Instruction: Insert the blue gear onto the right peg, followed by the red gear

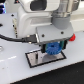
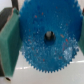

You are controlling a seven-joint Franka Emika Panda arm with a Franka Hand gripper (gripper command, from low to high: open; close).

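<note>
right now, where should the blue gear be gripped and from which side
Grip the blue gear by its toothed rim, coming from above with the fingers on opposite edges. It is a flat disc, so the edges give two facing contact points. An edge hold also leaves its centre hole clear for insertion.

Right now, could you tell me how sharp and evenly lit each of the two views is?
Exterior view: soft and low in detail, the white table bright and nearly washed out, a shadow under the gripper. Wrist view: the blue gear fills the picture, its teeth blurred; a pale glare band lies below it.
</note>
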